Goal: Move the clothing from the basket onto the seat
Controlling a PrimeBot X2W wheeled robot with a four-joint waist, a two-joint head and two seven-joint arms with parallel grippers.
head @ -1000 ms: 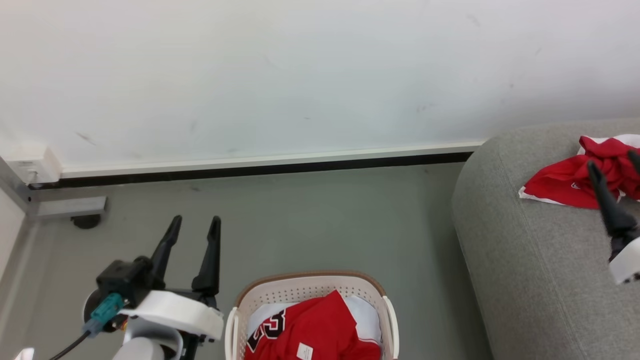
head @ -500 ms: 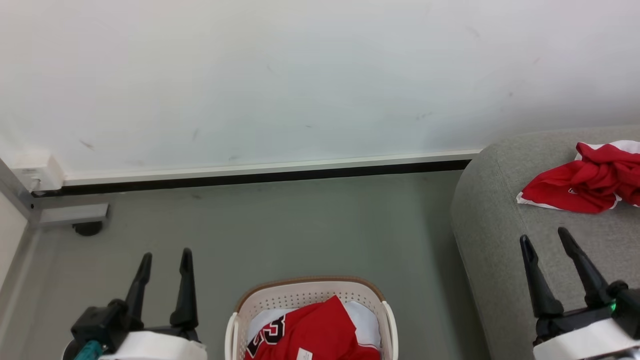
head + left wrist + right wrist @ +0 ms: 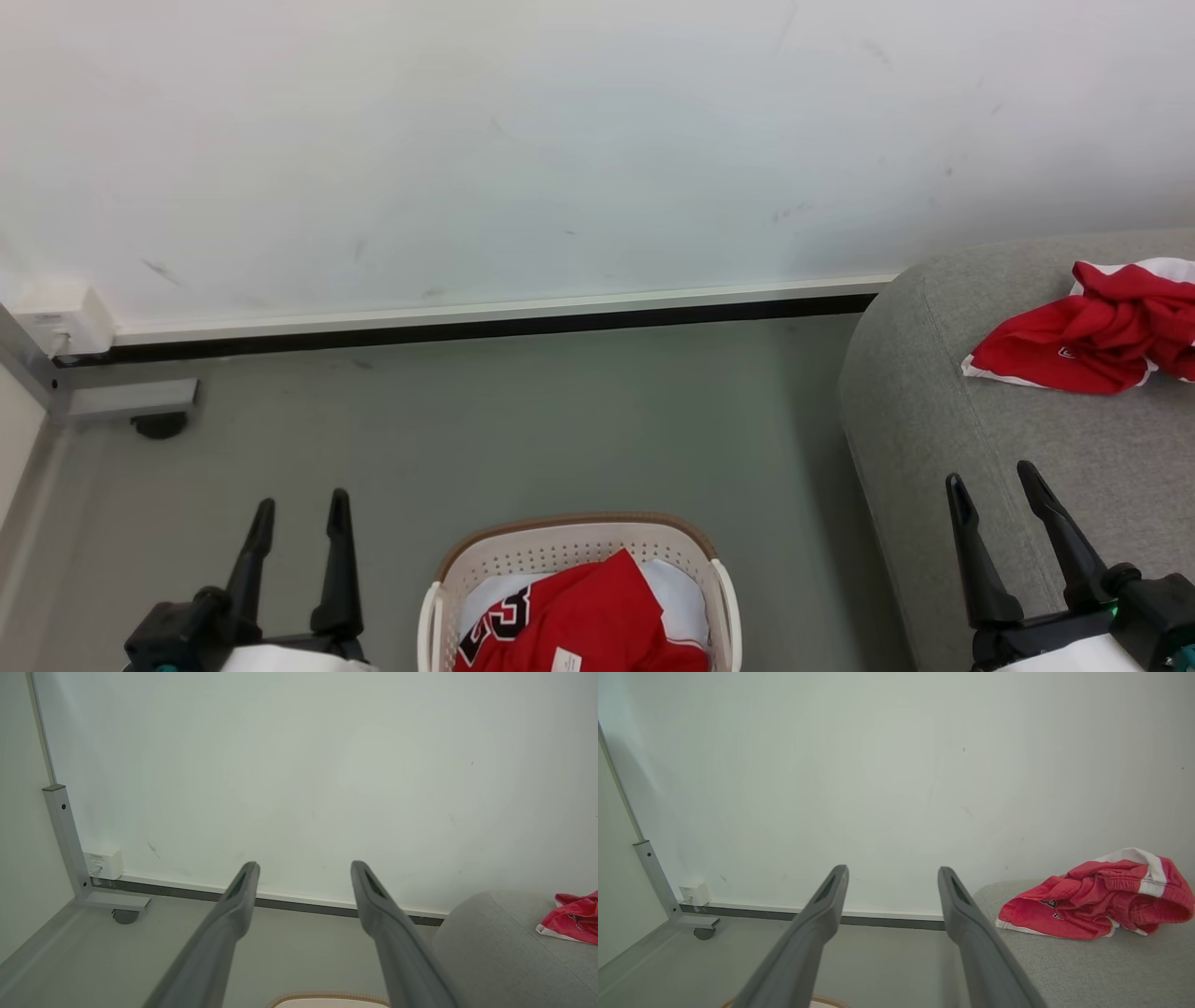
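Left gripper [image 3: 301, 504] and right gripper [image 3: 991, 478] are spread wide, with nothing gripped.
A white wall [image 3: 560, 140] and grey floor [image 3: 523, 411] are seen; on the seat [image 3: 943, 439] a red garment [image 3: 1083, 341] is laid, and in the basket [image 3: 579, 523] a jersey [image 3: 597, 616] is kept.

1. A cream-white perforated plastic laundry basket [image 3: 560, 553] stands on the grey floor [image 3: 560, 420] at near centre, before the white wall [image 3: 560, 140].
2. A red fabric jersey with black-and-white number print [image 3: 597, 616] lies in the basket.
3. A large light grey fabric-upholstered sofa [image 3: 934, 439] sits right of the basket, apart from it.
4. A crumpled red fabric garment with white trim [image 3: 1083, 345] lies on the sofa, toward the wall.
5. The left gripper [image 3: 302, 499] hangs left of the basket, and the right gripper [image 3: 991, 474] hangs over the sofa's near edge.
6. A small white plastic wall box [image 3: 65, 317] sits in the far left corner, above a grey metal frame foot [image 3: 131, 397].
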